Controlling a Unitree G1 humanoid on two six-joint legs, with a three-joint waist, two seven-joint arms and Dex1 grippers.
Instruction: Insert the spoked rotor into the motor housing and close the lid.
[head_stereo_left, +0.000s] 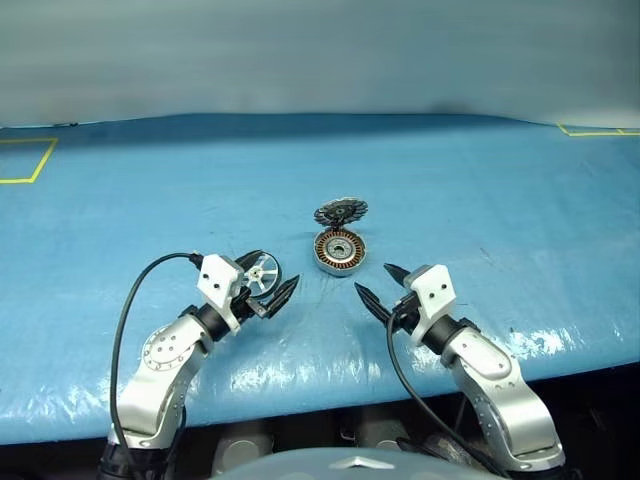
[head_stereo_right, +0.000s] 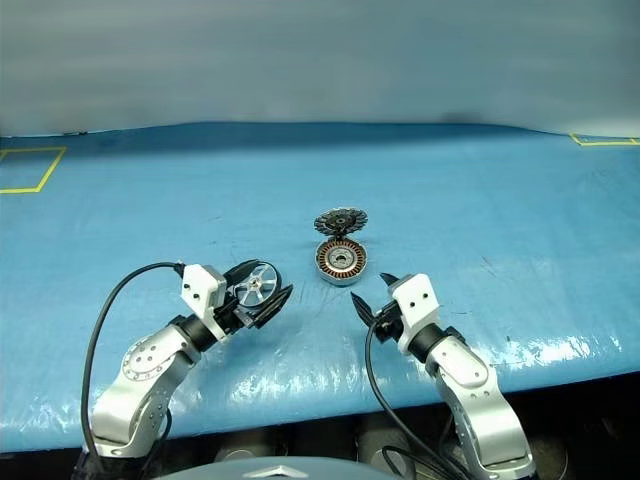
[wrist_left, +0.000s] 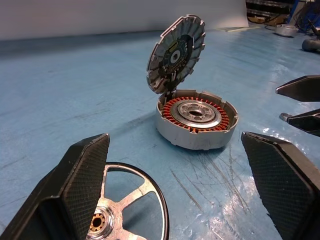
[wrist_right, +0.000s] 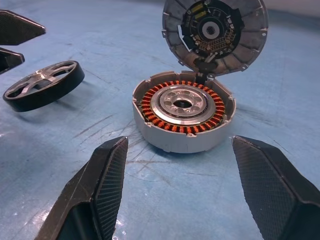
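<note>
- The table (head_stereo_left: 120, 200) is covered with a blue, glossy sheet, scuffed near the housing; yellow tape marks sit at its far corners, and a pale wall rises behind.
- The left gripper (head_stereo_left: 268, 285) hangs low over the sheet with its fingers spread wide and nothing between them.
- The rotor (wrist_right: 44, 85) sits at a tilt just beside the left gripper's outer finger (wrist_left: 75, 190), partly behind it; I cannot tell whether they touch.
- The right gripper (head_stereo_left: 383, 287) stands well open too, gripping nothing and touching nothing.
- The housing (wrist_right: 184, 112) rests on the sheet ahead of both grippers, between the lines of their fingers, apart from each; its copper windings show.
- The lid (wrist_right: 215, 35) stands raised on the housing's far rim, dark inner face turned toward the grippers.
</note>
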